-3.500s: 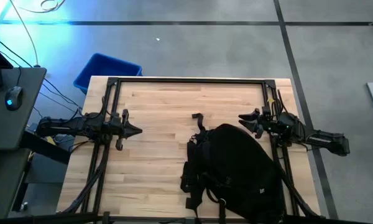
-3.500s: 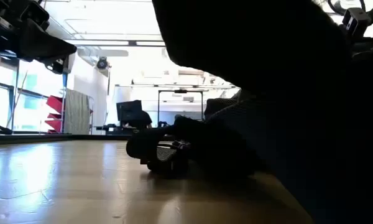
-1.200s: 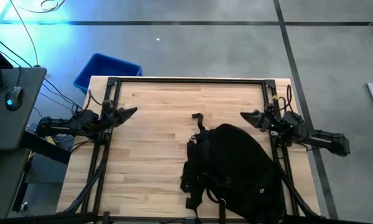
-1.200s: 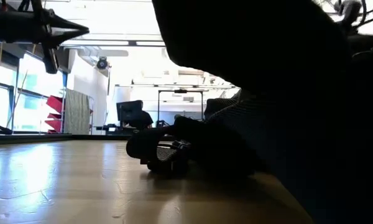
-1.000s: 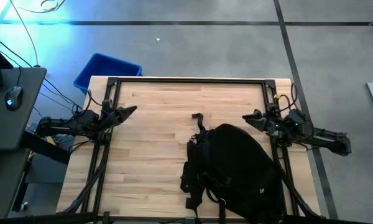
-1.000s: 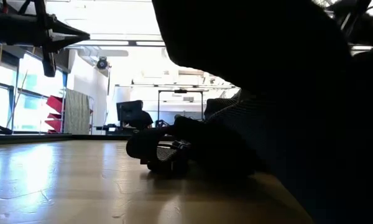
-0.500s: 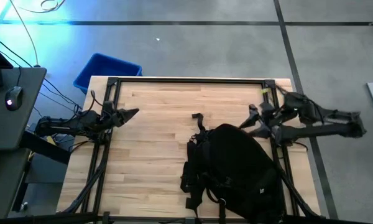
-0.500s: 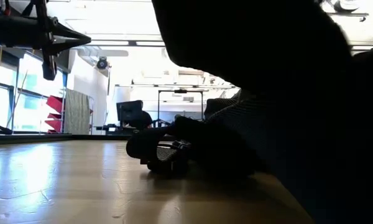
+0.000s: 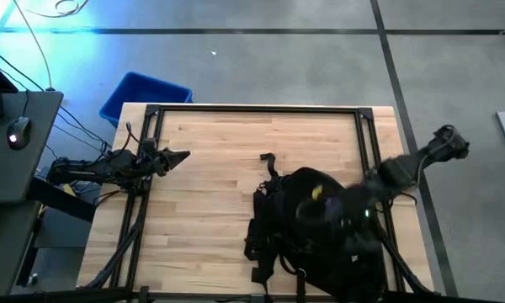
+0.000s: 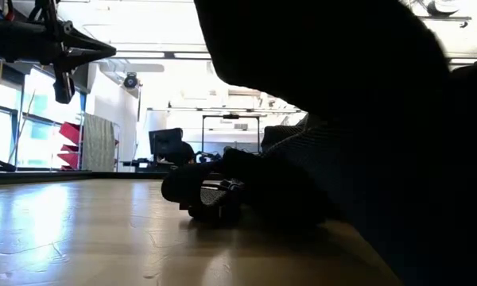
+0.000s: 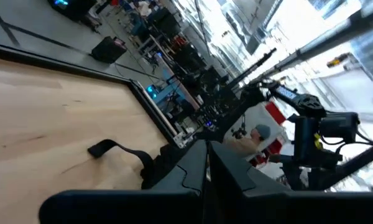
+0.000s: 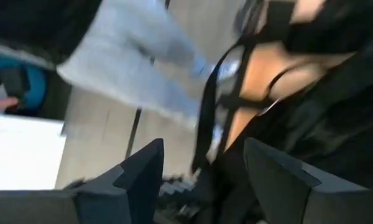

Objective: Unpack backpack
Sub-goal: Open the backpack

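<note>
Overhead, a grey desk with a computer mouse fills the left edge of the frame, and a blue bin sits on the grey floor at the upper left, just past the bench's far corner. The bench is pale planked wood with a black frame along its edges. At its left side the left claw hangs above the wood with its fingers pressed together. The backpack lies at the lower right of the bench, straps trailing toward the centre; small white lettering on it is too small to read. The right claw, blurred, is over the backpack with its fingers apart, gripping nothing. From bench height, a bright room with windows and red shelving shows at the left.
</note>
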Available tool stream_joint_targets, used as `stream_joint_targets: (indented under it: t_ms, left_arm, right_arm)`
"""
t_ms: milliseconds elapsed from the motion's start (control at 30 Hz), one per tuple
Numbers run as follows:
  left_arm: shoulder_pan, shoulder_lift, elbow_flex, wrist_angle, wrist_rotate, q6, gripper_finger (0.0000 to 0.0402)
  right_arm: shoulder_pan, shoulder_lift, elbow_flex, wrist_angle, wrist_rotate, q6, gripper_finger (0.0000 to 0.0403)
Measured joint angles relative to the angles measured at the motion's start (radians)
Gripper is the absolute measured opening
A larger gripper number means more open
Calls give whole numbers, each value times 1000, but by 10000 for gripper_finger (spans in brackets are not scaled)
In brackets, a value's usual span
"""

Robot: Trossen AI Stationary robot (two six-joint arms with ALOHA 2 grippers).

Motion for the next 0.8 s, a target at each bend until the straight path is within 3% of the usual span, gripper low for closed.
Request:
stream_joint_targets:
  t_ms: [200,367,667,800]
  left_arm:
    - [0,0,0,0,63,14,0]
    - [0,0,0,0,89,-17,0]
    - [0,0,0,-5,67,-12,0]
    - [0,0,0,-4,66,-22,6]
  right_arm:
    - [237,47,-1,-15,36,74,216]
    - [365,82,-1,-152,232,124,216]
    - [431,222,-2,-223,237,46,217]
    - [437,267,-36,-247,294,52,217]
